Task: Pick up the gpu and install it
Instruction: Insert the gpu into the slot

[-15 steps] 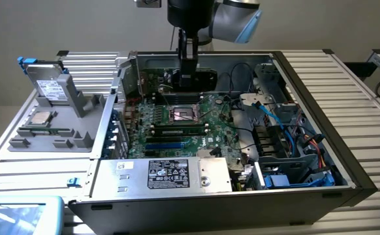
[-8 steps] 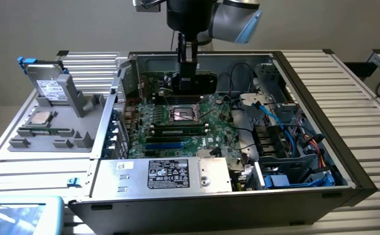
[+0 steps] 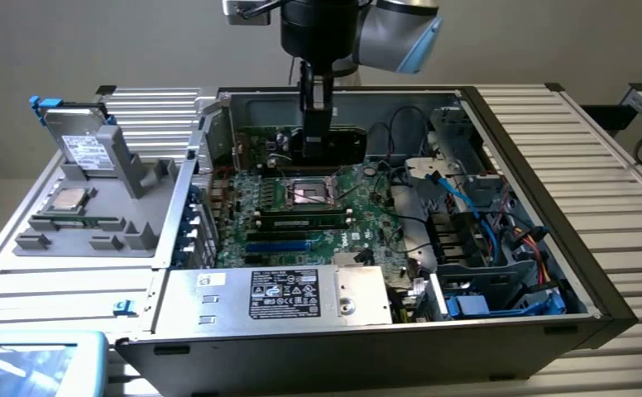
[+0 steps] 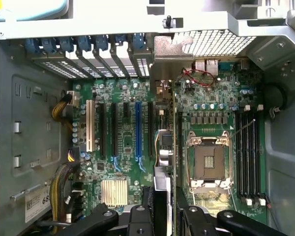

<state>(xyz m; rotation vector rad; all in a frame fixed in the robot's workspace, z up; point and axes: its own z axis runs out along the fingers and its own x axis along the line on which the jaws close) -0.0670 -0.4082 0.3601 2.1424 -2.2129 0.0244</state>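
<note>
The hand (image 4: 164,219) was clenched on the gpu (image 3: 337,147), one finger on each face, inside the open computer case (image 3: 586,302) on the slatted tabletop (image 3: 586,141). In the exterior view the card hung at twelve o'clock from the CPU socket (image 3: 304,195), low over the motherboard (image 3: 354,186). Whether its lower edge touched a slot could not be told.

The step in hand looked to be the seating of the card. To do it well, the card's faces would need to be plumb. Its contact edge should line up with one slot along the whole length, and the bracket end should sit in its opening in the rear wall (image 4: 113,59). The push should go straight down and evenly, since a tilt towards either face could strain the card or the slot. The wrist view showed the card edge-on, between the row of expansion slots (image 4: 137,132) and the socket, but the card itself hid the slot beneath it.

The gpu stood on its long edge. In the exterior view its long axis ran from nine to three o'clock, parallel to the slots. The nine o'clock end pointed at the rear wall, where a silver plate (image 4: 163,49), probably its bracket, met the frame.
</note>
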